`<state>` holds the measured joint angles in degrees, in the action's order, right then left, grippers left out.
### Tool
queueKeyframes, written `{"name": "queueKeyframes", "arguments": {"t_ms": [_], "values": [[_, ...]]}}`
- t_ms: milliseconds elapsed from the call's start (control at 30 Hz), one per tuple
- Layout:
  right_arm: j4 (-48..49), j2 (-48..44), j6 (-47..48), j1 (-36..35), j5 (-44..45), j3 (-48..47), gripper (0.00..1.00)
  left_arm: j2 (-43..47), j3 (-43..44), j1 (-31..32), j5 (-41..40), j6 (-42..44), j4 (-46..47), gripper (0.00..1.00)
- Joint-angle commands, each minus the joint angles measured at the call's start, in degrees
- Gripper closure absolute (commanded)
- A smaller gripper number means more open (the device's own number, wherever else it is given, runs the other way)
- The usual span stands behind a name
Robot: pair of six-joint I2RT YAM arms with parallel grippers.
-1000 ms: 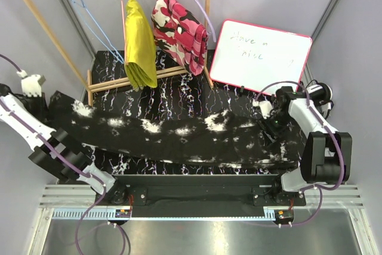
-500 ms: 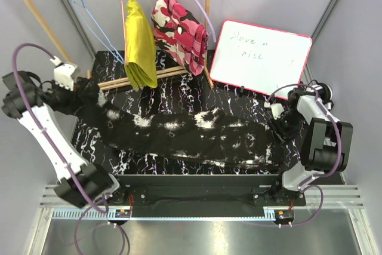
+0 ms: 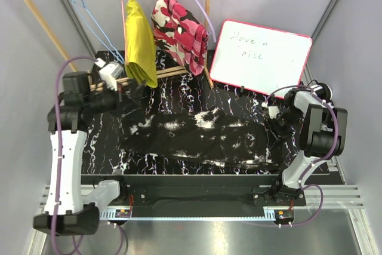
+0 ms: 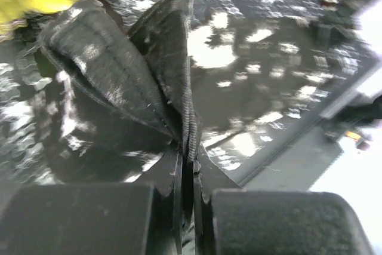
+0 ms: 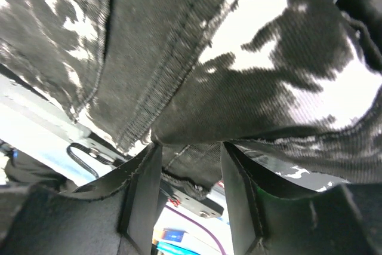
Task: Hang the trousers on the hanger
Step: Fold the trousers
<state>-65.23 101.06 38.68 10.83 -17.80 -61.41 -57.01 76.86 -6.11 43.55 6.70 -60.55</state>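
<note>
Standing at the near side and reading across from the left, I see the left arm reared up tall beside the wooden rack [image 3: 43,19]. Its left pincer [image 3: 127,91] is clamped tight on one end of the trousers [image 3: 203,135]. The wrist view shows the fingers closed on just a thin seam edge, with the cloth fanning out above them. The blue hanger [image 3: 95,25] hangs from the rack rail up behind that pincer, bare, and well apart from the cloth. A yellow garment [image 3: 138,46] dangles just beside the pincer.

From there the trousers run in a long band across the table [image 3: 197,91]. They sag onto it in the middle, so they are nowhere near on the hanger yet.

At the far right the right pincer [image 3: 278,122] is closing on the other end. A thick fold sits wedged between its fingers [image 5: 143,192], touching both, but it is not gripping the trousers yet.

Trouble looks likeliest on the left. That pinch is narrow, and any pull along the length could drag the seam out. The pincer is also crowded by the yellow garment and the rack, so it could snag either one. The hanger is thin wire hanging free, so a nudge from the cloth may swing it aside. The bulky fold on the right could also slip out.
</note>
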Motion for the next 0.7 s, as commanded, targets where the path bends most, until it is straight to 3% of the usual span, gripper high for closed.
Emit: {"name": "queueKeyframes", "arguments": {"t_ms": [0, 133, 233, 500, 667], "values": [[-1.39, 1.25, -1.67, -0.11, -4.96, -1.79, 0.5, -2.82, -0.48, 14.52, -6.19, -21.96, 16.16, 1.0], [-1.13, 1.51, -2.02, -0.11, -5.31, -1.52, 0.51, -7.22, 0.92, 31.19, -13.29, -28.75, 21.34, 1.0], [-1.04, 1.51, -2.55, -0.11, -6.36, -1.52, 0.51, -11.0, 2.42, 39.38, -15.95, -34.11, 25.47, 1.0], [-0.6, 1.95, -2.64, -0.11, -7.6, -1.79, 0.52, -24.36, 8.3, 50.92, -19.99, -43.77, 34.45, 1.0], [0.19, 2.57, -2.73, -0.11, -9.35, -1.79, 0.52, -32.7, 12.52, 56.9, -22.63, -48.08, 35.59, 0.91]]}}
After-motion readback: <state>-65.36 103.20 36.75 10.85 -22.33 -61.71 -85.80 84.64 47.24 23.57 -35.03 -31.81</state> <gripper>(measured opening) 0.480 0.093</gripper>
